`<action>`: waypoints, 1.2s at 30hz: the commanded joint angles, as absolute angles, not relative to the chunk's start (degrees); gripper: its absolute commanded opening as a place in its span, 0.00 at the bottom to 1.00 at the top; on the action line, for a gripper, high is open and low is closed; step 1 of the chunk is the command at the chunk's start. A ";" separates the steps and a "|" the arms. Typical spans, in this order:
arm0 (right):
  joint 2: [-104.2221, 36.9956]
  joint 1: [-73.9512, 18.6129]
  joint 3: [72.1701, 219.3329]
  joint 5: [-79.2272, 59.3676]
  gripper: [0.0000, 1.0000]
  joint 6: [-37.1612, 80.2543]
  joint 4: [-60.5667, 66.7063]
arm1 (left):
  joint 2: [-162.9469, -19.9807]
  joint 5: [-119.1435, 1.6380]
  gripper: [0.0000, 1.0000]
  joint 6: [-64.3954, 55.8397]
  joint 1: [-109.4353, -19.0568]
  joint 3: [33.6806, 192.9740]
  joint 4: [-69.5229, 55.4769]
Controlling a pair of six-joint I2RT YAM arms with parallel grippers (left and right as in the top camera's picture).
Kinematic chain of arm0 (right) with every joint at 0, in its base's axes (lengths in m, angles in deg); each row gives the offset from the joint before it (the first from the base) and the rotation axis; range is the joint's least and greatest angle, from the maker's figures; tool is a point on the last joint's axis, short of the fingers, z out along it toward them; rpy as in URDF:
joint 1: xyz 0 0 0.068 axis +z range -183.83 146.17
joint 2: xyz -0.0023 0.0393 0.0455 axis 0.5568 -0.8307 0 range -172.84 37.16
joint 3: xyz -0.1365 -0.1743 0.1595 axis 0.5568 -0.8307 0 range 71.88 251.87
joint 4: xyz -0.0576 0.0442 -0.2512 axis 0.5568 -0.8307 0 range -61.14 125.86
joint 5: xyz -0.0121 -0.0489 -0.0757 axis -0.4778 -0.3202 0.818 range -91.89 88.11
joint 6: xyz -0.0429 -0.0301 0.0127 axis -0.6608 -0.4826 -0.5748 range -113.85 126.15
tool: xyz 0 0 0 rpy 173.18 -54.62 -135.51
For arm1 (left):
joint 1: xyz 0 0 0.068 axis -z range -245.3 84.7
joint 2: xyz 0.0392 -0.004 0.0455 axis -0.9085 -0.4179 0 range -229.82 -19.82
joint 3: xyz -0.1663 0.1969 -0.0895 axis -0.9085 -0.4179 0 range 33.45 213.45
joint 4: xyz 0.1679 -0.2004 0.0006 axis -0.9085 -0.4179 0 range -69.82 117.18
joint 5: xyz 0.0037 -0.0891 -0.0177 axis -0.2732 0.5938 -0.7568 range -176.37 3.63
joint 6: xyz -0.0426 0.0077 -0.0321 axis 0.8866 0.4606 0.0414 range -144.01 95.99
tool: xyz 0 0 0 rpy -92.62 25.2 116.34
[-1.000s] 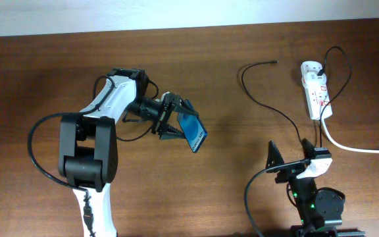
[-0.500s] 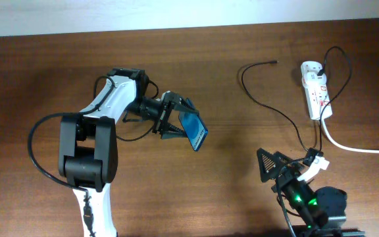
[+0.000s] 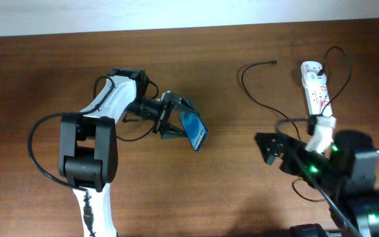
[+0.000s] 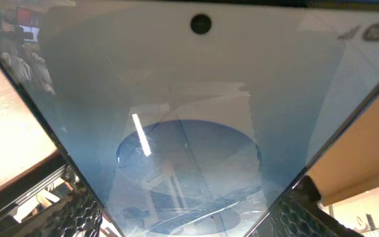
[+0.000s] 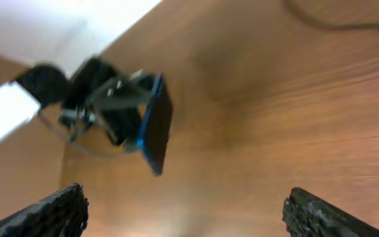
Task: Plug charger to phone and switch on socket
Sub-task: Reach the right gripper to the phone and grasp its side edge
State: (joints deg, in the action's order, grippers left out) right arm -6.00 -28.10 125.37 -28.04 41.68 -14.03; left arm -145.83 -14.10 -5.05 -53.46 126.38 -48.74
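My left gripper [image 3: 172, 122] is shut on the phone [image 3: 193, 131], a slim blue-screened smartphone held tilted above the table's middle. In the left wrist view the phone [image 4: 196, 125] fills the frame between the two fingers. In the right wrist view the phone [image 5: 155, 125] shows edge-on, held by the left gripper. The charger [image 3: 260, 99] is a thin black cable that loops on the table; its connector tip [image 3: 273, 62] lies free at the back. The socket [image 3: 315, 89] is a white power strip at the far right. My right gripper [image 3: 273, 147] is open and empty, left of the socket.
A thick white cord [image 3: 345, 144] runs from the socket off the right edge. The black charger cable also shows at the top of the right wrist view [image 5: 334, 23]. The table's white back edge [image 3: 189, 13] lies beyond.
The right arm has risen and swung up toward the middle right, its gripper now pointing left. The left arm and the phone have stayed put.
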 commanded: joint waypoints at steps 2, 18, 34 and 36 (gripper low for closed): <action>-15.22 -16.93 126.46 -27.45 0.98 40.89 -12.57 | -145.79 -11.52 0.60 -6.30 -53.39 127.53 -49.00; -36.29 3.77 126.46 -2.97 0.99 43.03 7.23 | -145.79 -11.54 0.61 -6.30 -53.39 127.53 -48.98; -43.77 4.41 126.46 -1.24 0.99 43.05 17.29 | -145.79 -11.56 0.62 -6.28 -53.39 127.53 -48.96; -43.90 4.41 126.46 -1.26 0.96 43.56 17.29 | -145.79 -11.56 0.62 -6.28 -53.39 127.53 -48.96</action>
